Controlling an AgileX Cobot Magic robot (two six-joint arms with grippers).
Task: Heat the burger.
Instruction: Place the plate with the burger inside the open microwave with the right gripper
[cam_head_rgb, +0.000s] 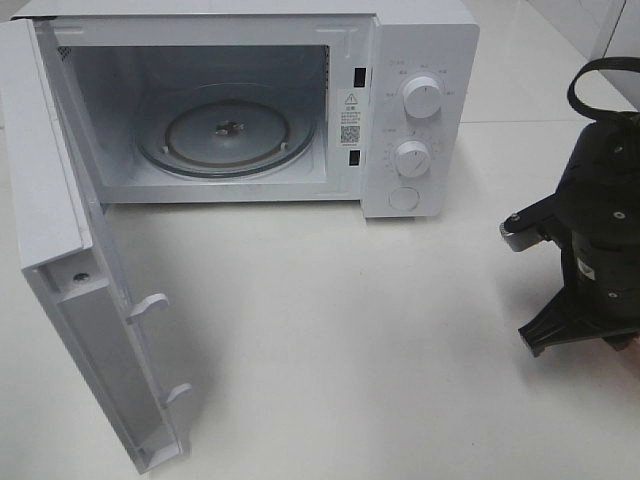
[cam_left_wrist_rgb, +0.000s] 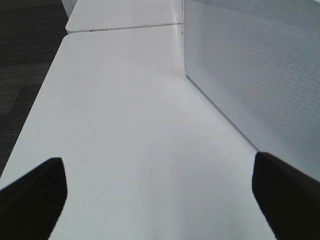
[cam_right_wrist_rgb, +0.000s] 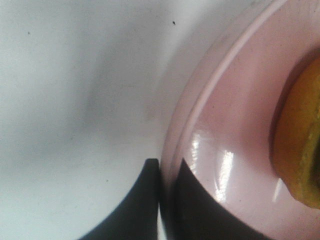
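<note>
The burger (cam_right_wrist_rgb: 300, 145) shows only in the right wrist view, as a slice of golden-brown bun standing on a pink plate (cam_right_wrist_rgb: 235, 100). My right gripper (cam_right_wrist_rgb: 168, 164) is shut on that plate's rim, one finger above the rim and one under it. In the high view the black right arm (cam_head_rgb: 590, 230) hangs over the table's right edge and hides the plate and burger. My left gripper (cam_left_wrist_rgb: 159, 165) stands wide open over bare white table, with nothing between its fingers. It is out of the high view.
The white microwave (cam_head_rgb: 420, 60) stands at the back. Its door (cam_head_rgb: 60, 250) is swung fully open to the left, and the glass turntable (cam_head_rgb: 225, 135) inside is bare. A dotted white panel (cam_left_wrist_rgb: 250, 75) of the microwave stands close beside the left gripper.
</note>
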